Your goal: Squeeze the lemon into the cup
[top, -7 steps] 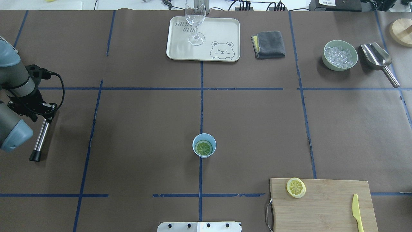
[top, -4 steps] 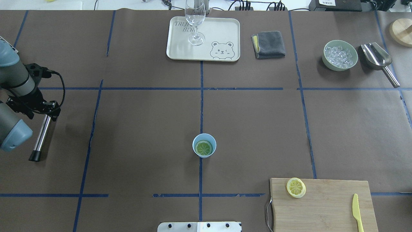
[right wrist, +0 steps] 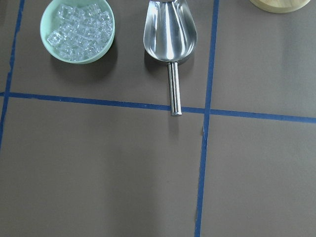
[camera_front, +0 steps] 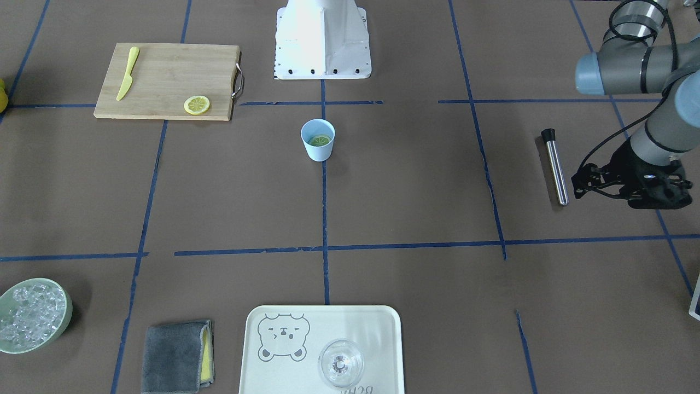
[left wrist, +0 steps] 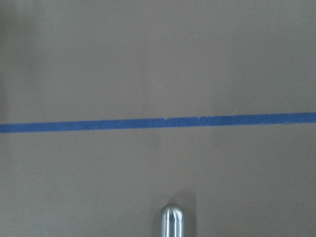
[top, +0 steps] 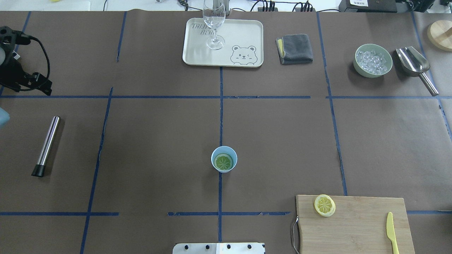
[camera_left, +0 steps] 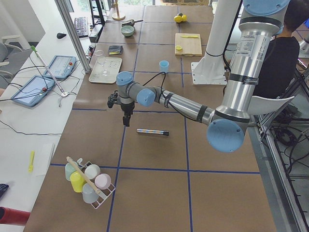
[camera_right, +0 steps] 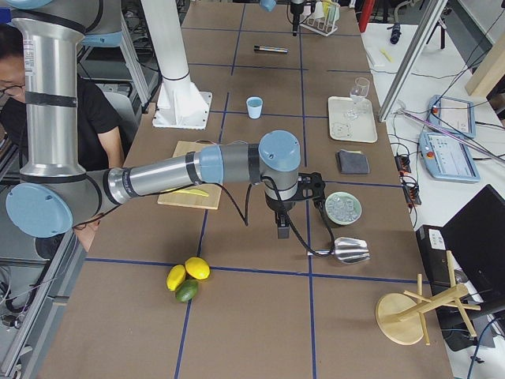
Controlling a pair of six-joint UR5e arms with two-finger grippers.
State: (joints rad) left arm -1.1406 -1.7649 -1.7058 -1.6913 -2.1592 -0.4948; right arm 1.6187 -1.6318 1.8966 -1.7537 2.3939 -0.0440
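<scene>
Brown counter [top: 159, 123] with blue tape lines fills the room. Far across from the left gripper [camera_left: 126, 121] lies a cutting board [top: 360, 225] with a second slice [top: 325, 205] on it. Nearer, but well apart from that gripper, the cup [camera_front: 318, 152] stands upright with a lime slice [top: 224, 162] flat inside. I think the job looks about done. The left gripper hangs near a metal rod [top: 46, 146], touching nothing. I cannot tell how wide it is, nor the right gripper [camera_right: 282, 229].
</scene>
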